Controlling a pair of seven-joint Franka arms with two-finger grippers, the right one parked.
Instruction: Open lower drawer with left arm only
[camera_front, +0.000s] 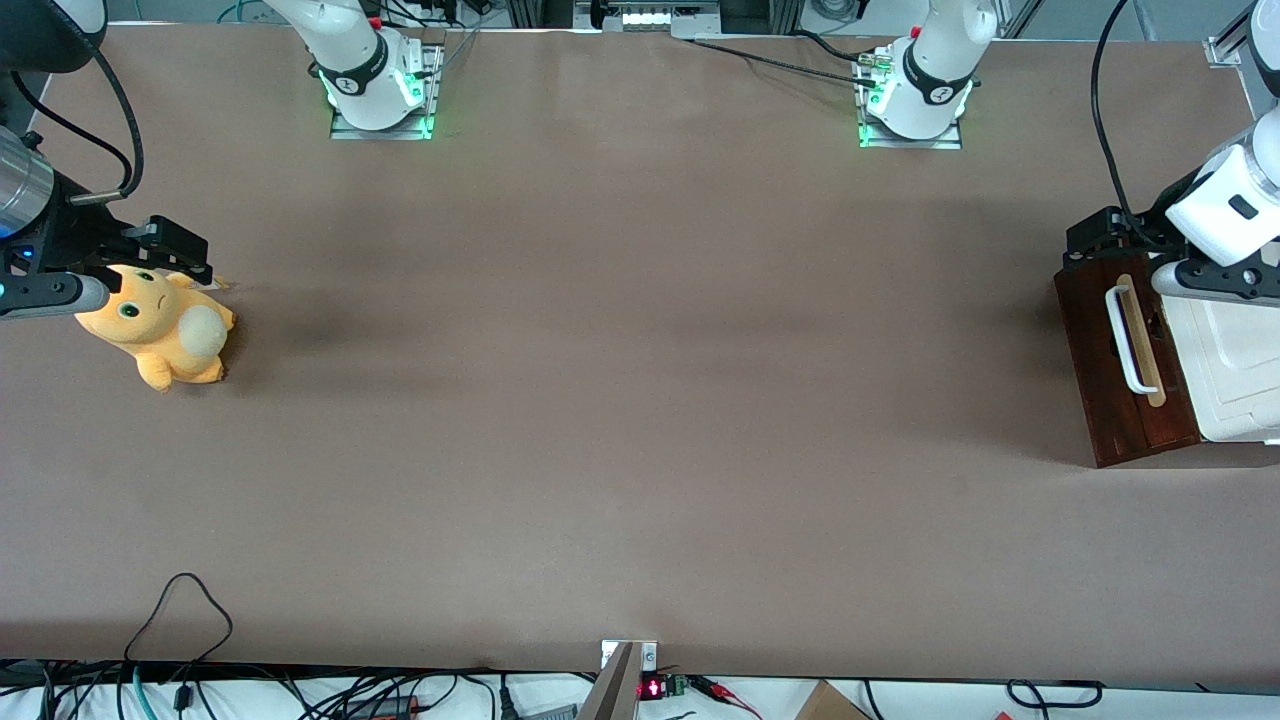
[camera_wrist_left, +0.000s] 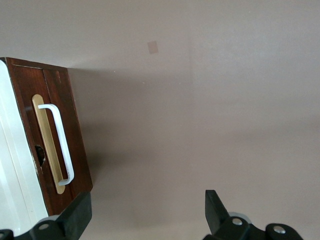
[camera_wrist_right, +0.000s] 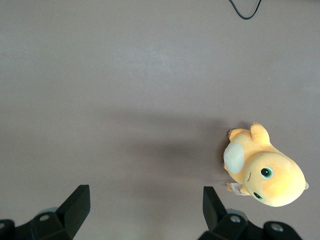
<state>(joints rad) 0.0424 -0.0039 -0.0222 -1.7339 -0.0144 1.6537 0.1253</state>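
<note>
Front view: the lower drawer is seen at the working arm's end of the table, its dark wooden front shut flush and the white loop handle lying on a pale strip. The left arm is positioned above the cabinet, the gripper held over the drawer's farther corner, clear of the handle. A plush toy is noted toward the parked arm's end.

Left wrist view: the gripper fingers are spread wide, nothing between them. The lower drawer is seen beside one finger, its handle untouched.

Right wrist view: only the plush toy on the table is recorded.
</note>
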